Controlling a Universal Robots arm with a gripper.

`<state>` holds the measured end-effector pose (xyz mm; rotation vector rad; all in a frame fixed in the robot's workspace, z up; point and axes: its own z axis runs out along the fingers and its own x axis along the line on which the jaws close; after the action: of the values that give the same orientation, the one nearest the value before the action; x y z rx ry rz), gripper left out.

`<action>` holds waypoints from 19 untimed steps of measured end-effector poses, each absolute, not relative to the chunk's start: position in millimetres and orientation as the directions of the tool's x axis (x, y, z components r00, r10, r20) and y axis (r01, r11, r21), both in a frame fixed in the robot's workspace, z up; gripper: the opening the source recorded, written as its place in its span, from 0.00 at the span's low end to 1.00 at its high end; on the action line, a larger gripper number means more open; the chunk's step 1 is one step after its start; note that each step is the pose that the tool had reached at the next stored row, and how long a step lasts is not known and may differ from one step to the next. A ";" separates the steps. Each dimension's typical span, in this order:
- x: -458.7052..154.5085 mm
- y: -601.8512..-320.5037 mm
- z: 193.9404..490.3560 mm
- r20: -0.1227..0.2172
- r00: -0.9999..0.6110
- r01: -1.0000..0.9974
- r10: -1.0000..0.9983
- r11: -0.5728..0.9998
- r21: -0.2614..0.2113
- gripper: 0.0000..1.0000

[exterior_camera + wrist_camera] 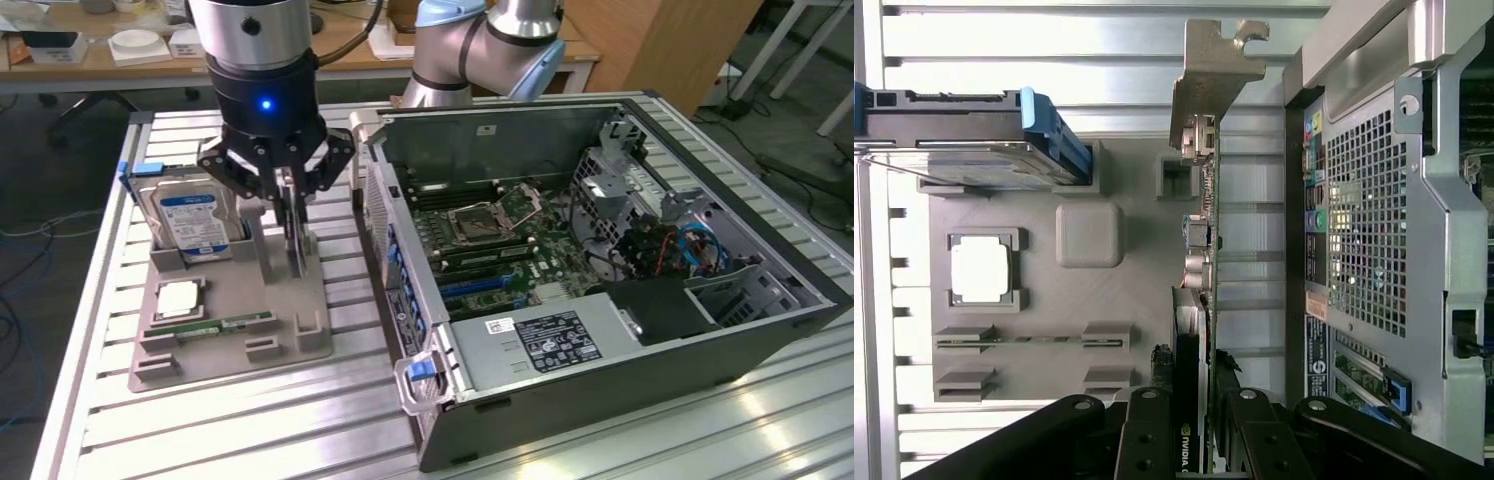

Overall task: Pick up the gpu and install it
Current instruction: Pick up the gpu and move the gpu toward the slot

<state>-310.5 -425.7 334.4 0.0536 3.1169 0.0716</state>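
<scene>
Gripper [291, 205] is clamping the one gpu [1202, 300], which is held upright above the grey tray [287, 345] and showing an Nvidia mark. One hard drive [191, 222], one processor [180, 298], one memory stick [227, 325] and one open case [534, 135] are sitting nearby.

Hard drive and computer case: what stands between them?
The graphics card, upright above the grey tray, gripper clamped on its top edge; seen in the exterior view.

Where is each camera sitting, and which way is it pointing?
Exterior view: raised beside the table, looking down on the computer case and grey tray; the arm and gripper show.
Wrist view: on the wrist, looking straight down past the fingers at the graphics card.
Shared: gripper, graphics card, grey tray, computer case.
</scene>
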 end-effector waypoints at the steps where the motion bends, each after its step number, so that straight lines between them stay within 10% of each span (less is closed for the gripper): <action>1: -310.5 -425.7 335.1 -0.023 -0.999 0.034 0.035 0.998 0.046 0.26; 19: -310.5 -425.7 343.5 -0.023 -0.999 0.034 0.035 0.998 0.046 0.26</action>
<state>-310.5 -425.7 343.5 0.0536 3.1168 0.0718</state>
